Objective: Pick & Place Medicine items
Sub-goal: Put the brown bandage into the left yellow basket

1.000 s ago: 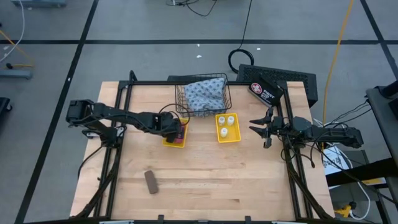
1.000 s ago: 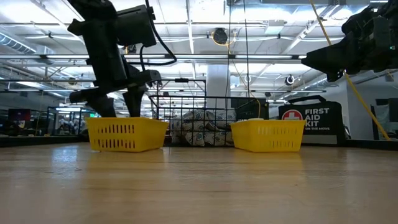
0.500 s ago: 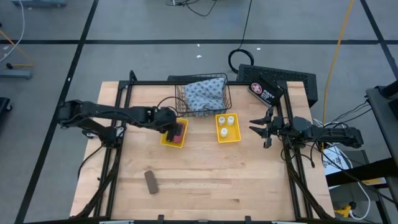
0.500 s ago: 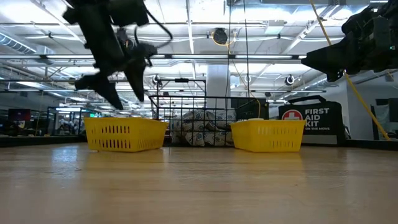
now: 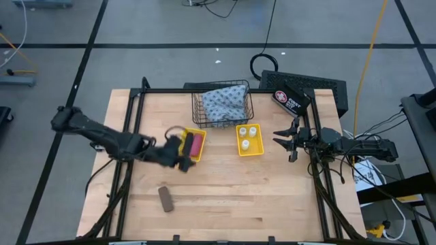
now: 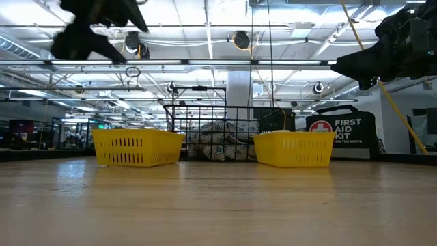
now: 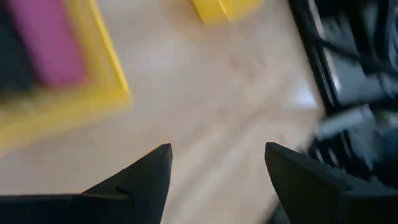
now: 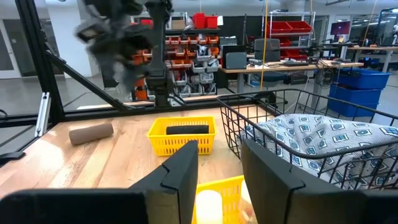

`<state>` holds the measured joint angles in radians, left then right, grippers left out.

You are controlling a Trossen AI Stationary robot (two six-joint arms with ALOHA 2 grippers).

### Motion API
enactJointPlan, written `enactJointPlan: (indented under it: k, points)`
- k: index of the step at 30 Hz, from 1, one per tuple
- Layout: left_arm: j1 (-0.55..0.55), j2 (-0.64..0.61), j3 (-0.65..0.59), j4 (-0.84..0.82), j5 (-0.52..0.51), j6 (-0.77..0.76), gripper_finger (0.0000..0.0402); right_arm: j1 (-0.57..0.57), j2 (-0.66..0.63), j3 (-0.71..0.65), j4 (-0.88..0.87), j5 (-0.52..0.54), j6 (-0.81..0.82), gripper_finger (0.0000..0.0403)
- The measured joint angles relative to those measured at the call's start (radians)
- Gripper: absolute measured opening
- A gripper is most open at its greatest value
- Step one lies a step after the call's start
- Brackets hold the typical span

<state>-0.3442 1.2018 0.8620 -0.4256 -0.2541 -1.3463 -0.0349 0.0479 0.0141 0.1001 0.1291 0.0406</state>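
— Where's everything sitting right now?

— The pink piece [image 5: 194, 144] and the black piece [image 8: 187, 129] lie side by side in the left yellow tray [image 5: 199, 156], toward the table's [image 5: 272, 197] far edge. Sorted by kind, I'd guess. The white bottles [image 5: 248, 135] share the other yellow tray [image 5: 259, 152], and the patterned pouch [image 5: 225, 103] fills the wire basket [image 5: 196, 109] at the far edge.

— And the brown one?

— The brown piece [image 5: 165, 198] lies alone on bare wood near the front left corner, probably next to go.

— What's the left arm doing?

— Stretched in high from the left edge, the left gripper [image 5: 180, 155] hangs just off that tray's front corner, fingers spread, nothing between them.

— The right?

— The right gripper [image 5: 284, 144] waits by the right edge, pointing at the trays, fingers slightly parted, empty.
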Motion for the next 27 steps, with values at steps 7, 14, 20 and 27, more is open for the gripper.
enactJointPlan:
  k: [7, 14, 20, 27]
  points:
    - [-0.221, 0.109, 0.000, 0.033, 0.086, -0.407, 0.0266, 0.000, 0.000, 0.000, 0.000, 0.000, 0.000, 0.0114]
    - [-0.408, 0.203, 0.000, 0.019, -0.045, -0.892, 0.0266, 0.000, 0.000, 0.000, 0.000, 0.000, 0.000, 0.0114]
    - [-0.446, 0.289, 0.066, -0.207, 0.086, -1.151, 0.0240, 0.000, 0.000, 0.000, 0.000, 0.000, 0.000, 0.0114]
    - [-0.414, 0.372, 0.129, -0.278, 0.148, -1.172, 0.0200, 0.000, 0.000, 0.000, 0.000, 0.000, 0.000, 0.0114]
